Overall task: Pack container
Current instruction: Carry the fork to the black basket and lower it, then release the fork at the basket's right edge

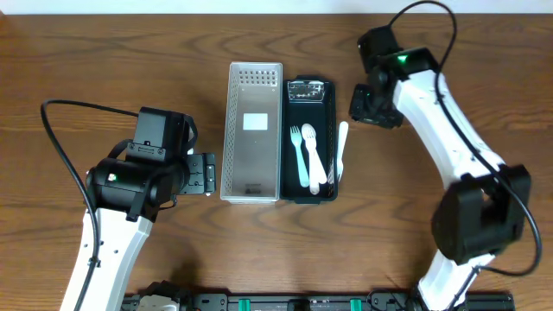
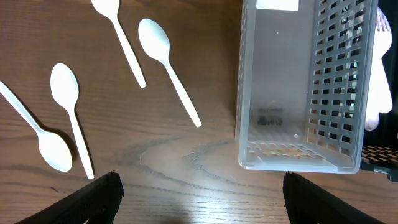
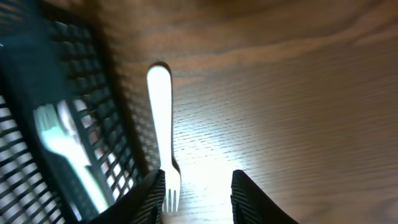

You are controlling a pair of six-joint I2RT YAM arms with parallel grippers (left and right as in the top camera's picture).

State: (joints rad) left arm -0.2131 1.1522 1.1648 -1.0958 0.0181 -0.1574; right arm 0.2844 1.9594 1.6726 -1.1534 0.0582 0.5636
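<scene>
Right gripper (image 3: 198,186): jaws parted, nothing clamped. The white plastic fork (image 3: 160,118) lies flat on the wooden table (image 3: 298,112). Its tines sit just inside the finger nearer the black mesh basket (image 3: 74,93), and its handle runs along that basket's outer wall. The black mesh basket holds a teal fork (image 1: 298,151) and a white spoon (image 1: 313,160).

Left gripper (image 2: 202,183): jaws wide apart, empty, facing the end of the clear perforated basket (image 2: 298,124). Four white spoons (image 2: 154,38) lie loose on the table beside it.
</scene>
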